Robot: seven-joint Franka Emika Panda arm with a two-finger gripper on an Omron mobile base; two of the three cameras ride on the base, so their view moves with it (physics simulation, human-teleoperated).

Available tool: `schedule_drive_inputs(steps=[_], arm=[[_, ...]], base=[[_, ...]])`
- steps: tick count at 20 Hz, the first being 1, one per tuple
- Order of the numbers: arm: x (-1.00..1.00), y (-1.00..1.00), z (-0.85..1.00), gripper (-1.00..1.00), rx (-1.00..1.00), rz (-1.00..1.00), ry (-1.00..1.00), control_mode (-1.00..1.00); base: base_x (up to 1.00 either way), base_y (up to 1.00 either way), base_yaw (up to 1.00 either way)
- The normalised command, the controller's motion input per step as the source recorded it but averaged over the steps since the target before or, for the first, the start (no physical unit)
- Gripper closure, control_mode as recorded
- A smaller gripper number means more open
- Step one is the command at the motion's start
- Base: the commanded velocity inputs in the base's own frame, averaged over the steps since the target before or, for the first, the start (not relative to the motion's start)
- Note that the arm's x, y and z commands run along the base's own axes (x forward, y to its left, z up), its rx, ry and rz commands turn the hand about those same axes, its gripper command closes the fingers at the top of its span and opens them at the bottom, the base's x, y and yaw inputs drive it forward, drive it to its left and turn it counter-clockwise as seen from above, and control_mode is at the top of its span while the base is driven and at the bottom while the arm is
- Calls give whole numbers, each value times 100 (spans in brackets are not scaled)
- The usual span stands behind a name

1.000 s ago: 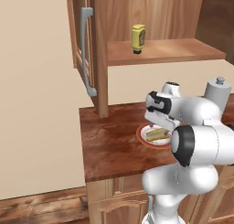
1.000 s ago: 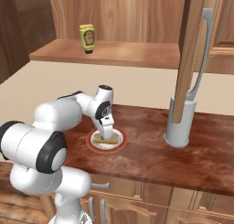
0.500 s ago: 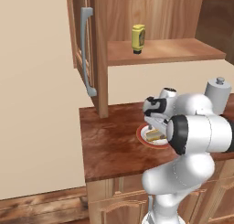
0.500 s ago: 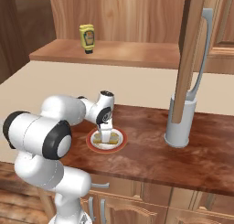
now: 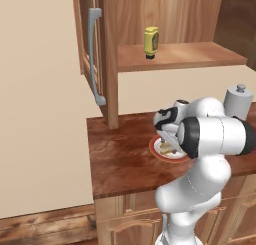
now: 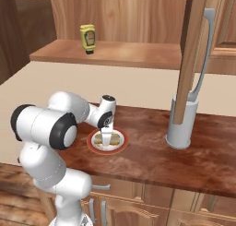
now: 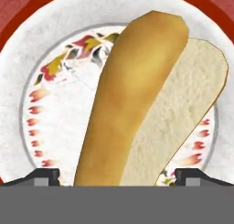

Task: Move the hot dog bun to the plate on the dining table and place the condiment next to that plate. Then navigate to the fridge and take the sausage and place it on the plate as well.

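Fingers lower (spread) over hot dog bun

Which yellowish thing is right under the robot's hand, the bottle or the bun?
The hot dog bun. It lies on the red-rimmed plate on the counter, directly below the open hand. The yellow condiment bottle stands far off, up on the wooden shelf.

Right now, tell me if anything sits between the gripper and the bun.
Nothing visible does. The open gripper points straight down at the bun, a fingertip on either side of its near end. The bun lies uncovered on the red-rimmed plate on the counter.
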Motion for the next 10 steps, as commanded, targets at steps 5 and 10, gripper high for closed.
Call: schedule_drive_inputs(steps=[5,10], arm=[[29,0,-16,-100,0,-1,0,-100],[22,0,-9,-100,0,0,0,-100]], base=[[0,0,0],[0,0,0]])
